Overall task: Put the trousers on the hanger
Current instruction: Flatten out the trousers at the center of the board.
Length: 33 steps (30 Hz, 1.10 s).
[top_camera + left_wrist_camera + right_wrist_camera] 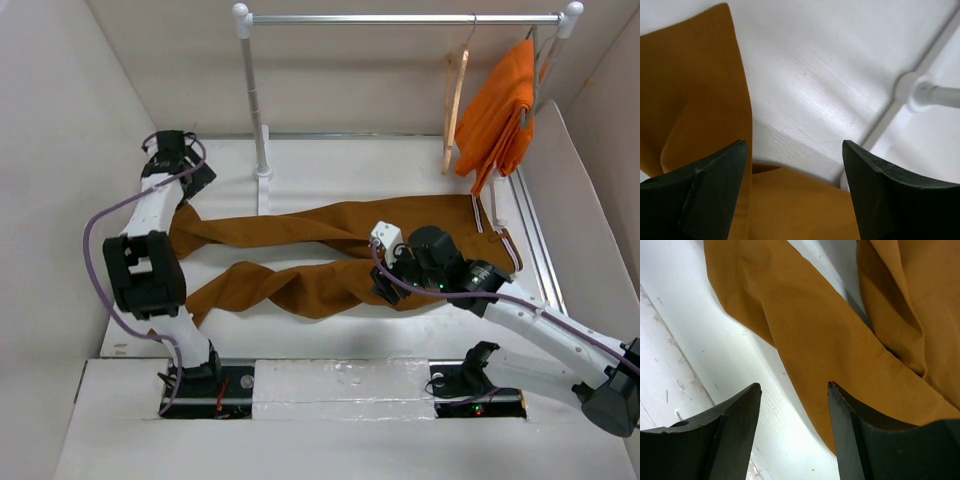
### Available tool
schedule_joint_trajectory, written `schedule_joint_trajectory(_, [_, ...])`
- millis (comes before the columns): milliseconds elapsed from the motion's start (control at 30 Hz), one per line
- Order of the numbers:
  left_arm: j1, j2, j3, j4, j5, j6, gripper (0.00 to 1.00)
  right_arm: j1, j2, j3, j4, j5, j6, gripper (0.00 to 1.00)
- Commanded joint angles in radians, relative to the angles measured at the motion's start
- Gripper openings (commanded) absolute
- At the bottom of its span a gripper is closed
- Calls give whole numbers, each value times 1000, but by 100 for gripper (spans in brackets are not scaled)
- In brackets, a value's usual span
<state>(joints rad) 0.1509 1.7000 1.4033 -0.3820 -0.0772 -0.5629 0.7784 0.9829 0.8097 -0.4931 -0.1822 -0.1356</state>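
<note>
white table (350, 175) carries the trousers (300, 228) spread flat; left gripper (794, 150) and right gripper (794, 390) both gape, holding nothing.

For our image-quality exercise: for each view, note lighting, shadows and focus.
Top view: even light, sharp, trousers casting soft shadows on the table. Left wrist: fingers dark and slightly soft, rail foot blurred. Right wrist: fingers underlit, trousers in focus.

Robot lab test cell, plain white walls (60, 120) boxing in a white tabletop (350, 170), left arm (150, 270) and right arm (540, 320) bolted at its near edge, clothes rail (400, 18)
</note>
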Motion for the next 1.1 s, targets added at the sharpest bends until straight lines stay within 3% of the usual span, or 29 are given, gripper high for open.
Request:
schedule_joint_trajectory(0, [-60,87,109,-211,-159,120,73,-8,-7,-3,68,-37,-7,61])
schedule_joint_trajectory(67, [-83,108,111,-251,-255,118,70,-8,-10,2,67,-34,-9,62])
schedule_joint_trajectory(233, [-93,64,20,-224,-299,83,56,-8,-13,9,51,-16,-15,62])
schedule_joint_trajectory(500, [-93,27,-97,-252,-383,54,49,-8,-32,-12,45,-11,-25,62])
schedule_joint_trajectory(600, [-93,-3,-179,-236,-372,38,28,-8,-44,-21,48,-8,-28,62])
schedule_joint_trajectory(633, [-82,-10,-197,-232,-368,26,11,-8,-50,-21,48,-13,-32,62])
schedule_joint_trajectory(667, [-82,-35,-216,-224,-355,11,2,-8,-52,-21,48,-16,-35,62])
schedule_joint_trajectory(733, [-70,-66,-236,-216,-334,-9,0,-18,-56,-21,47,-22,-45,62])
schedule_joint_trajectory(867, [-70,-158,-112,-212,-288,-57,0,-18,-53,-9,34,-25,-65,62])
schedule_joint_trajectory(967, [-91,-137,101,-230,-248,-101,0,-18,-56,0,28,-31,-68,62])
schedule_joint_trajectory(1067, [-102,-102,407,-254,-153,-138,0,-18,-55,17,19,-30,-73,62])
